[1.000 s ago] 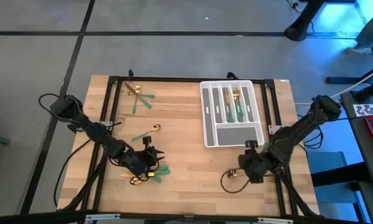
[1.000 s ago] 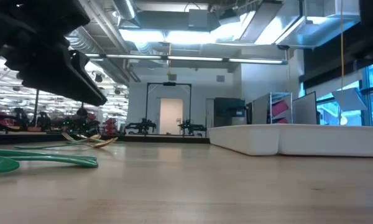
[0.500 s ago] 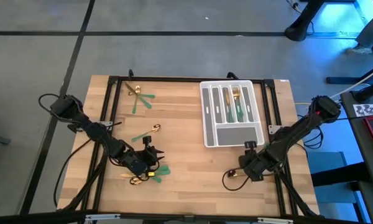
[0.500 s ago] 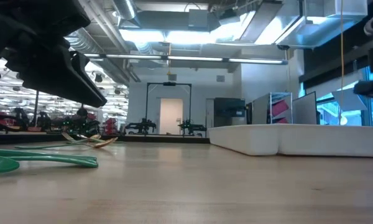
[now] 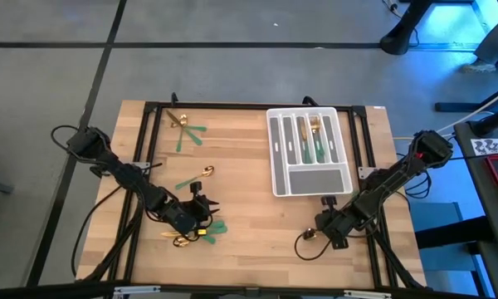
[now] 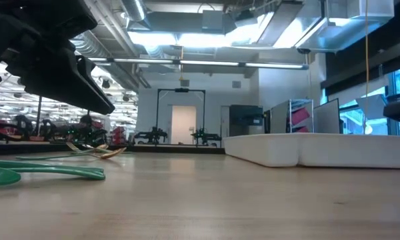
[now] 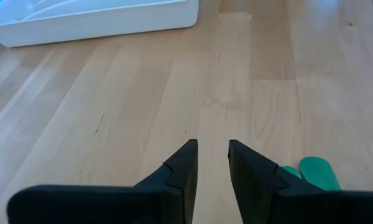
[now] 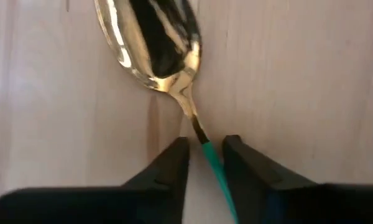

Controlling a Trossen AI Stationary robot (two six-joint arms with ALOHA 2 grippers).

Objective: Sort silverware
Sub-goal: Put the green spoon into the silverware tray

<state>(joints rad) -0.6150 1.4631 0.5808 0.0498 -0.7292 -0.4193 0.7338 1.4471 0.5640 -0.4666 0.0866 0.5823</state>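
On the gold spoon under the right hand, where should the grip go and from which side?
Probably the slim green handle just behind the neck of the spoon. It lies flat on the table, so come from above, as the right hand does, one finger on each side.

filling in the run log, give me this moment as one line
task: sort silverware | right gripper: jaws around spoon handle on table | left gripper: empty, near front-left pieces | tray: some pieces in slots

On the desk (image 5: 249, 232) the tray (image 5: 309, 178) sits at the right rear with cutlery in its slots; loose silverware (image 5: 191, 137) lies left, a spoon (image 8: 158, 46) near the front right between the right claw (image 8: 205, 163) fingers
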